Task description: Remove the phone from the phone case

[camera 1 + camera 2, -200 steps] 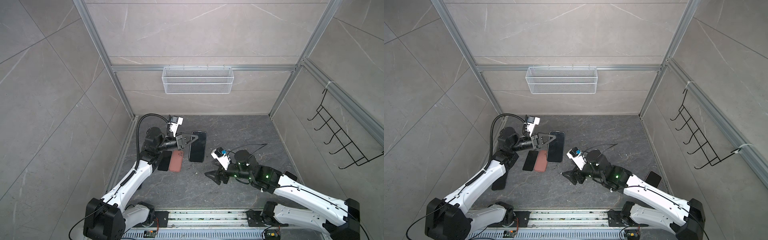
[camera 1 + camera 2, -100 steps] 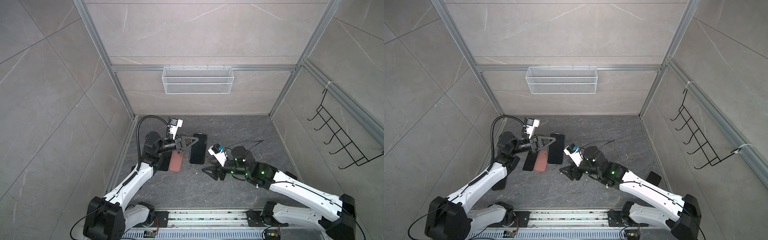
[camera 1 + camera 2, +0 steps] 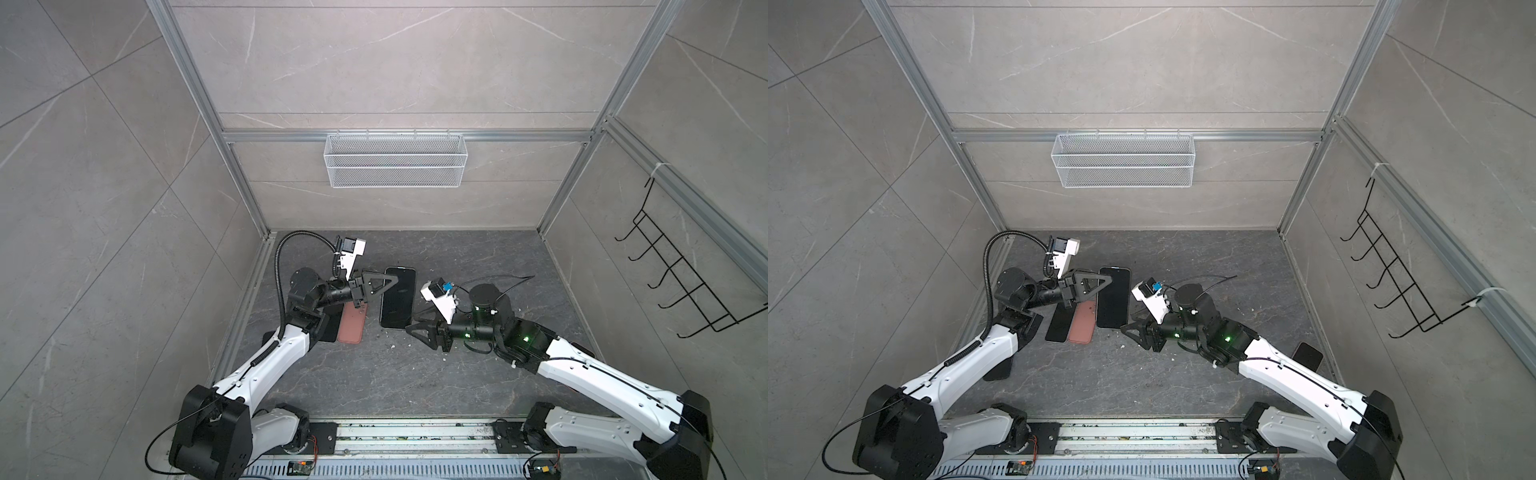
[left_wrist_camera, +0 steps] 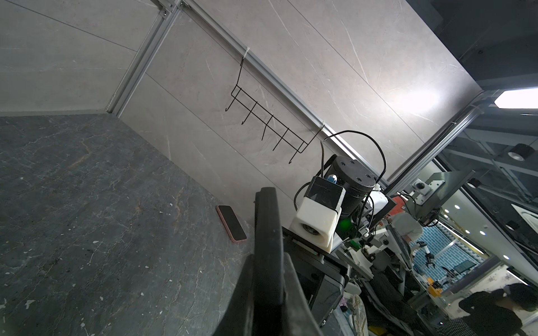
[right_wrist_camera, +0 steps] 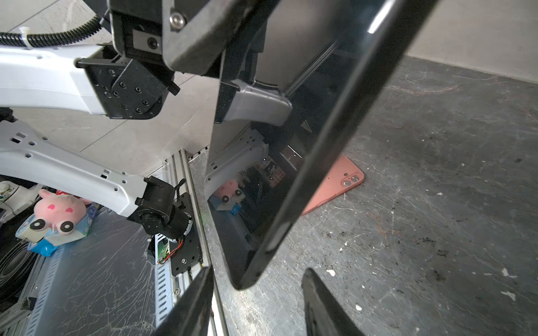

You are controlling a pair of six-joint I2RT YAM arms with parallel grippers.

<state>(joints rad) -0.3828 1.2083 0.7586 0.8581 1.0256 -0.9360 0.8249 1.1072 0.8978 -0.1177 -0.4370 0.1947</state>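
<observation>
**Two grippers, one phone**

Glossy black rectangular phone (image 3: 400, 301), held tilted above the dark stone floor (image 3: 457, 257). My left gripper (image 3: 392, 282) clamps its upper edge; my right gripper (image 3: 415, 332) stands half-open, fingers flanking the lower corner, gripping nothing.

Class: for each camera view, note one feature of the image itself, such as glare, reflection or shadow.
Right wrist view: the phone screen mirrors an arm and the pink toy, with a glare streak along its edge. Left wrist view: a blown-out patch on the wall, and the scene sits tilted. Both top views: soft, even light, only faint shadows on the floor.
</observation>
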